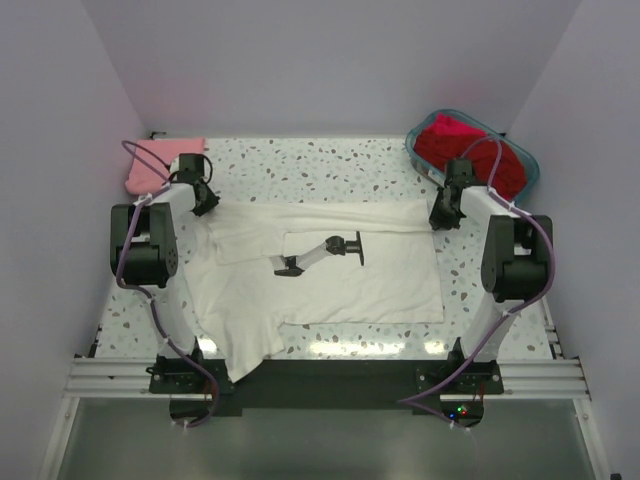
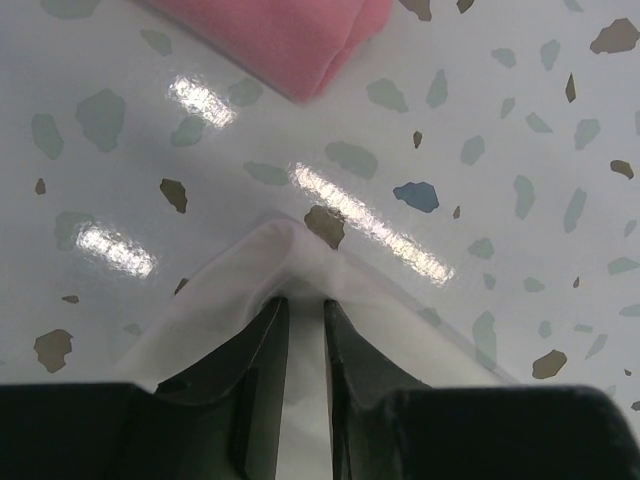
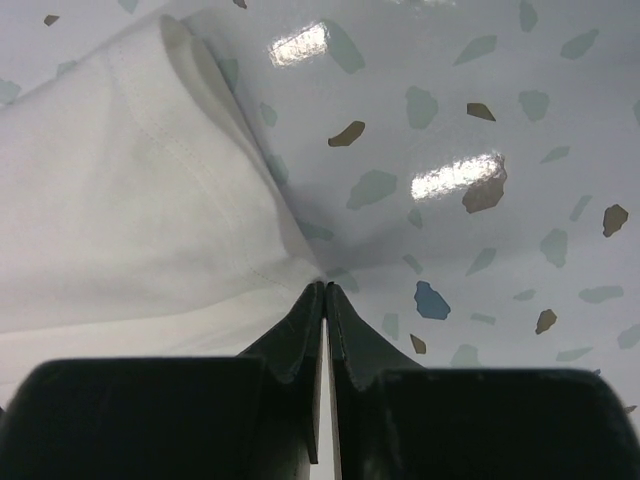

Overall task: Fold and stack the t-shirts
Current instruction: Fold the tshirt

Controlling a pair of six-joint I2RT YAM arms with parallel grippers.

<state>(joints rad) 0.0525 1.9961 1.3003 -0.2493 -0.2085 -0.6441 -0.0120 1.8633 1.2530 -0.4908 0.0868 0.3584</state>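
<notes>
White t-shirt (image 1: 330, 270) is lying spread on the speckled surface (image 1: 300, 160). Left jaws have let go of its far left corner, slightly parted around the cloth; right jaws are pinching its far right corner, almost fully closed. Pink shirt (image 1: 160, 162) is sitting far left.

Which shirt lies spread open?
The white shirt, with the black print; the pink one is folded far left, the red ones heaped in the basket.
</notes>
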